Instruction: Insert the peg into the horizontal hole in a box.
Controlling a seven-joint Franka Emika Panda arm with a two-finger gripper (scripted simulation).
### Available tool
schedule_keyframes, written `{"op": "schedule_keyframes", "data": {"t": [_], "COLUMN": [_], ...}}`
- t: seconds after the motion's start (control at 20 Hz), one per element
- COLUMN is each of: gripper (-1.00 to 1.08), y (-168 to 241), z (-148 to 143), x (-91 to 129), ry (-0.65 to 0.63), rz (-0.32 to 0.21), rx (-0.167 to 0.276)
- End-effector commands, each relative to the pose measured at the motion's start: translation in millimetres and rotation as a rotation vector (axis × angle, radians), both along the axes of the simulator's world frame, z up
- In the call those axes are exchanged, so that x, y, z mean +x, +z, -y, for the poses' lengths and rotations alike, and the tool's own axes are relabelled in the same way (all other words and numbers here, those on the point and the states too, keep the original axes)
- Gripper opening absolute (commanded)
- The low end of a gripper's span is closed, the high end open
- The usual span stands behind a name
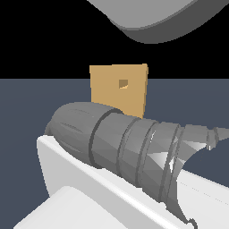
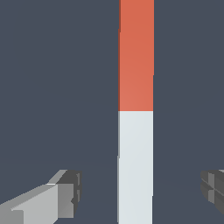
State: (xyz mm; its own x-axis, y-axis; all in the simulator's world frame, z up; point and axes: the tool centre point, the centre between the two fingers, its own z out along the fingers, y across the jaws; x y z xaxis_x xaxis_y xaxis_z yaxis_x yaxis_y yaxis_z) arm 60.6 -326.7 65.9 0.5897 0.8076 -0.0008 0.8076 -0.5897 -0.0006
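Observation:
The peg (image 2: 136, 113) lies flat on the dark surface in the wrist view, one half orange-red, the other pale grey-white. My gripper (image 2: 142, 192) is open, with one grey fingertip (image 2: 70, 192) on one side of the peg's white half and the other fingertip (image 2: 213, 186) on the opposite side, both apart from it. In the exterior view the tan box (image 1: 118, 89) stands upright at the back, its small square hole (image 1: 123, 83) facing the camera. The arm's grey and white links hide the peg and gripper in that view.
The arm's ribbed grey link (image 1: 120, 143) and white body (image 1: 80, 188) fill the lower part of the exterior view, and another grey link (image 1: 156, 18) hangs at the top. The floor is dark blue-grey (image 1: 192, 103).

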Motion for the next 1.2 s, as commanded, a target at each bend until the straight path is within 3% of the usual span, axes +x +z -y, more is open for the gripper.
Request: {"op": "schedule_keyframes", "data": {"t": [0.0,1.15], "gripper": [1.0,1.0], "y": [-1,-51], "z": [3,3], "x": [0,0], "ry": [-0.007,-0.007], "rz": [0.001,0.001], "rx": [0.0,0.0]}}
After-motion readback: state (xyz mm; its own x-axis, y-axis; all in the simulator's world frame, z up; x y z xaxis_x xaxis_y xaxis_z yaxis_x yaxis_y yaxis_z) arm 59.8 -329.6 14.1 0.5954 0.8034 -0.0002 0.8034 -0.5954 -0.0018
